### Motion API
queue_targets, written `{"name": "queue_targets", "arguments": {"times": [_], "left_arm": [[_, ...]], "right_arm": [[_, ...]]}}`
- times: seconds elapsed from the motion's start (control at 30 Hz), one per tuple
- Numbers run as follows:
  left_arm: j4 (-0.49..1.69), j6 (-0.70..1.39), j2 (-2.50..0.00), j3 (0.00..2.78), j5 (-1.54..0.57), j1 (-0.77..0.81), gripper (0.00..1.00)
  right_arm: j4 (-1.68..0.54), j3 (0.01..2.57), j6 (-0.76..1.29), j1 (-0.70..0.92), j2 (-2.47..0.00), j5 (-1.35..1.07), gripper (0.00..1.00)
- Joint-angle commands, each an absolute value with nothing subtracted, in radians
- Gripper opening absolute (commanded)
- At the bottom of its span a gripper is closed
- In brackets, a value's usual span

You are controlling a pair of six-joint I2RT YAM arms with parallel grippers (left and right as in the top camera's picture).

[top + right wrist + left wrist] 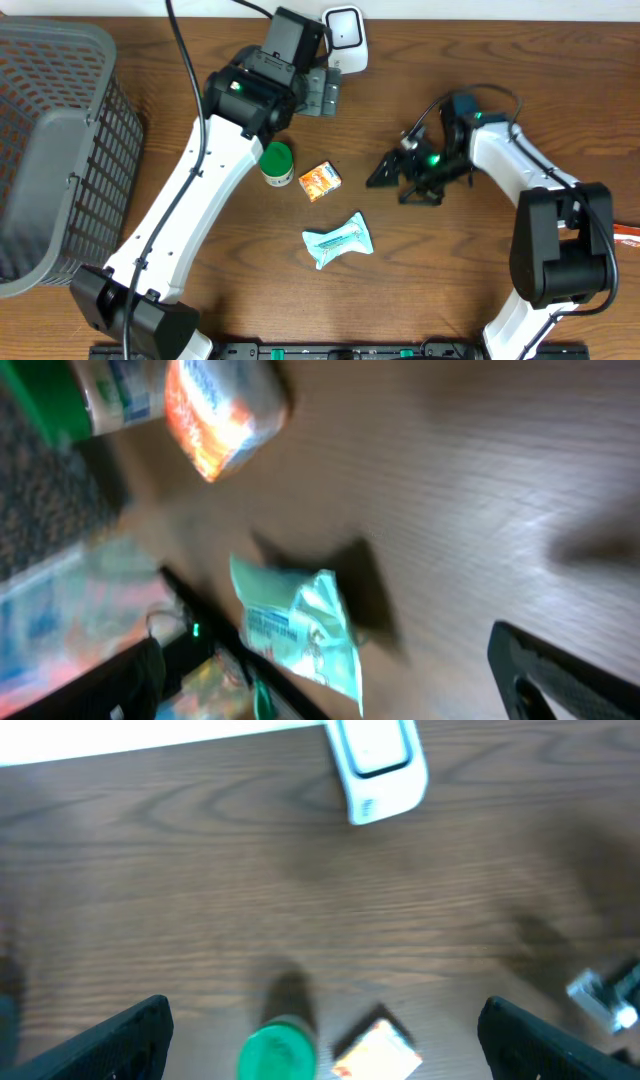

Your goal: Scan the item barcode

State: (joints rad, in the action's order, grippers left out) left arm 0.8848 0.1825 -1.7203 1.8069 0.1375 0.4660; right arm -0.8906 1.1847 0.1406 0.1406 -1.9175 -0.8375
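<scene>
Both pincers spread, empty: left pincer [322,92] beside scanner [345,38] at far edge of bench [440,300], right pincer [398,178] mid-bench. The orange box [320,181] lies mid-bench, ungripped. Advise gripping its sides, barcode kept clear.

No writing can be made out anywhere. The orange box [320,181] at mid-frame, the teal packet [338,240] below it and the green-capped bottle [277,164] to its left carry print, all too small or blurred to read.
</scene>
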Motion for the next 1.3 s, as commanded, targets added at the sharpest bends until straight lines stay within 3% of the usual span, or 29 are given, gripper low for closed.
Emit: {"name": "queue_targets", "arguments": {"times": [0.0, 0.23, 0.63, 0.7, 0.73, 0.77, 0.87, 0.9, 1.27], "left_arm": [[0.902, 0.180, -1.701, 1.811, 0.181, 0.416, 0.98], [0.938, 0.181, -1.622, 1.810, 0.181, 0.305, 0.98], [1.075, 0.181, -1.548, 1.810, 0.181, 0.175, 0.98], [1.094, 0.180, -1.548, 1.810, 0.181, 0.172, 0.98], [1.100, 0.180, -1.548, 1.810, 0.181, 0.172, 0.98], [1.105, 0.180, -1.548, 1.810, 0.181, 0.172, 0.98], [1.118, 0.180, -1.548, 1.810, 0.181, 0.172, 0.98], [1.122, 0.180, -1.548, 1.810, 0.181, 0.172, 0.98], [1.156, 0.180, -1.549, 1.810, 0.181, 0.172, 0.98]], "right_arm": [[-0.817, 1.065, 0.009, 0.147, -1.911, -1.031, 0.99], [-0.711, 0.921, 0.006, 0.167, -1.911, -1.021, 0.99], [-0.614, 0.912, 0.091, 0.330, -1.956, -0.865, 0.99], [-0.598, 0.912, 0.098, 0.343, -1.990, -0.865, 0.89], [-0.588, 0.912, 0.101, 0.347, -2.011, -0.865, 0.78], [-0.577, 0.912, 0.109, 0.348, -2.033, -0.863, 0.56], [-0.542, 0.912, 0.142, 0.346, -2.098, -0.836, 0.05], [-0.533, 0.913, 0.142, 0.343, -2.112, -0.836, 0.01], [-0.635, 1.014, -0.044, 0.243, -1.996, -0.834, 0.02]]}}
